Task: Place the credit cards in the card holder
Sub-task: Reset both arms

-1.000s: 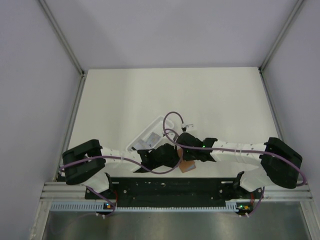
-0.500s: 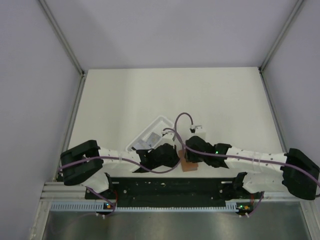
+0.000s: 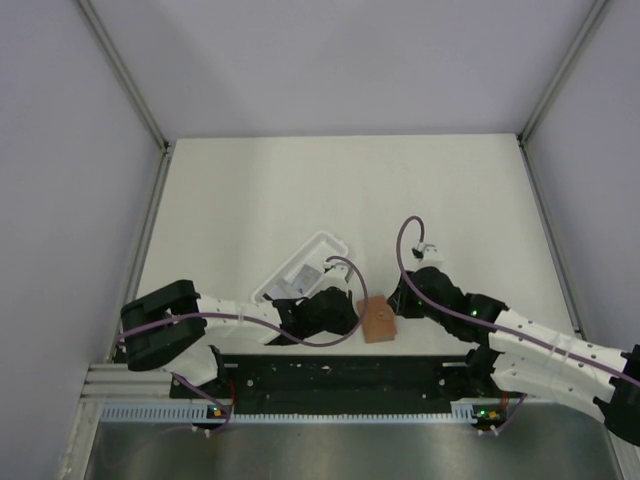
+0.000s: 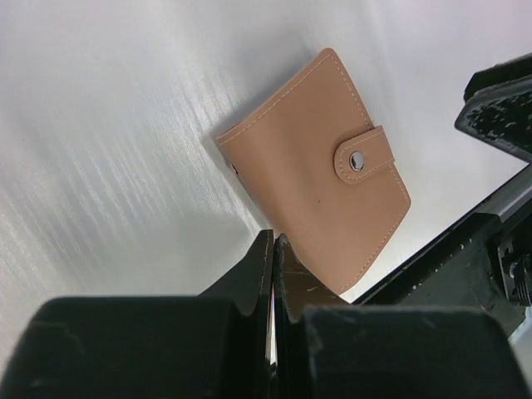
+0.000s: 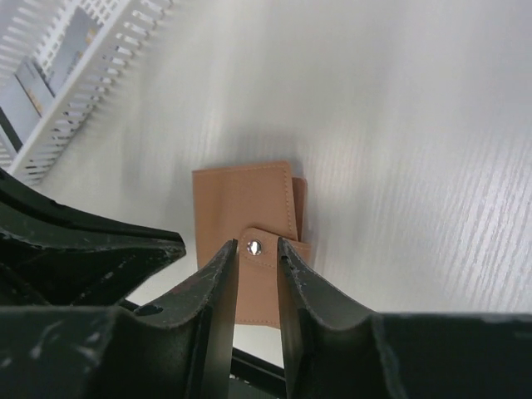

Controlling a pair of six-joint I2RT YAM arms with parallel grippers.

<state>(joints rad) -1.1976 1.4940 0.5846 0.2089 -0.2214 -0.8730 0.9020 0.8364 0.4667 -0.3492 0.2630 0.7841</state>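
The left arm lies low along the near edge of the table, reaching right from its base. The left gripper has its fingers pressed flat together, tips right at the near edge of the card holder. They do not pinch that edge.

Just behind this gripper sits a white slotted tray, set at a slant. Grey credit cards lie inside it.

The card holder, a tan folding wallet, lies closed on the table between the two grippers, near the front edge. Its strap is snapped shut across the flap.

The right arm slopes up from the lower right corner, wrist bent towards the wallet. The right gripper hangs above the wallet's right side with its fingers a narrow gap apart. The snap shows through that gap and nothing is clamped.

Compared with a second ago, the right arm has drawn back to the right. Then it stretched across the wallet and hid most of it; now I see the whole cover. The left arm and the tray sit where they were.
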